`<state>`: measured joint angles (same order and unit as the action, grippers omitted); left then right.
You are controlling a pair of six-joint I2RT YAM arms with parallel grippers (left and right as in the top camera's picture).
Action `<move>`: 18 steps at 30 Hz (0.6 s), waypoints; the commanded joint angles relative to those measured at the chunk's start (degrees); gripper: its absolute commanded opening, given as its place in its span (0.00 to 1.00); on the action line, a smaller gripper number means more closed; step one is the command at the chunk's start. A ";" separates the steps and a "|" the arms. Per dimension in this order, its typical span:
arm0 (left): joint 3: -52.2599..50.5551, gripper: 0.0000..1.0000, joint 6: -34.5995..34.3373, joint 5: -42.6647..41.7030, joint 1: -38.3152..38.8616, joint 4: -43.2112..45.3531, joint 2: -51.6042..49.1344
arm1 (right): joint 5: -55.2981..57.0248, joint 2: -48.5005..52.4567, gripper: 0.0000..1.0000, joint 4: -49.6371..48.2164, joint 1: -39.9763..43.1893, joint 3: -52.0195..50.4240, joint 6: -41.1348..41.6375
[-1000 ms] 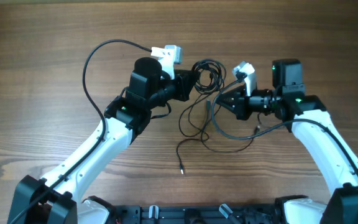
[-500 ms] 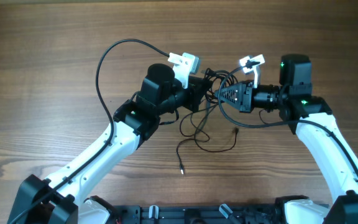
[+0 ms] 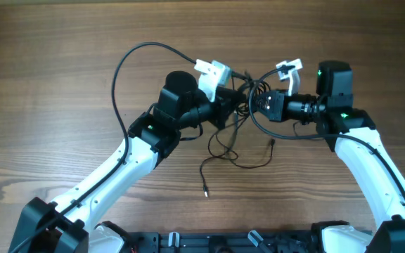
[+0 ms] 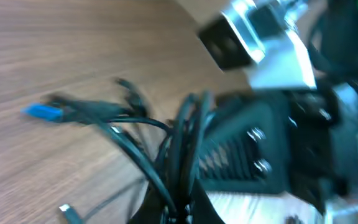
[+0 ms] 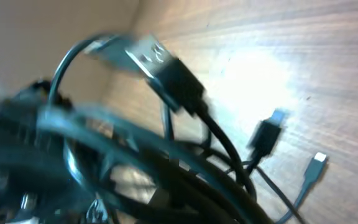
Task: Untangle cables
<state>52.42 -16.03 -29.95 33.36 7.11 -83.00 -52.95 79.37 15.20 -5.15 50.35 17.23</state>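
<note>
The cables (image 3: 240, 97) are bunched in a tight black knot just past the middle of the desk (image 3: 48, 63), toward its far edge, pressed between the tips of the two arms. From the knot several thin loops droop toward the near edge and lie on the wood. One loose end (image 3: 207, 190) trails furthest, its little plug pointing at the near edge. A second short end (image 3: 270, 145) lies to the right of the loops.

The left jaws reach in from the left and are closed tight on the knot. In the left wrist view the cables (image 4: 178, 143) run together down to the bottom of the picture, where those jaws pinch them. A blue-tipped plug (image 4: 41, 112) hangs in the air beyond.

The right jaws reach in from the right and are closed as well, with strands of the same bundle caught in them. The right wrist view is blurred, but a flat metal USB plug (image 5: 135, 50) sticks up out of the tangle. A small dark plug (image 5: 269, 132) and a pale one (image 5: 316, 163) hang in the air behind it. The two sets of jaws sit nearly tip to tip.

A thicker black wire (image 3: 121, 74) arcs out from the left arm (image 3: 118, 165) over the left half of the desk, apart from the knot. The right arm (image 3: 368, 165) stretches up from the near right corner.
</note>
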 commanded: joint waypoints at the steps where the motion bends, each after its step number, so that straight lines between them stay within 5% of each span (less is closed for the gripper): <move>1: -0.33 0.04 3.89 -11.43 0.76 -0.02 -0.26 | 7.10 -0.83 0.06 -2.34 0.13 -0.11 5.70; 6: -0.33 0.04 4.63 -11.76 2.40 0.22 -0.26 | 6.23 -0.83 0.23 -3.89 0.13 -0.11 5.86; 12: -0.33 0.04 5.40 -5.70 1.31 -0.90 -0.26 | 6.23 -0.90 0.80 1.64 0.31 -0.11 3.69; 18: -0.33 0.04 5.35 -5.33 -4.42 -2.16 -0.26 | 6.16 -3.67 0.89 7.34 4.72 -0.11 -2.64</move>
<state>52.38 -12.08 -33.89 32.60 4.73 -83.37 -47.66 78.52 21.32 -3.18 50.24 20.29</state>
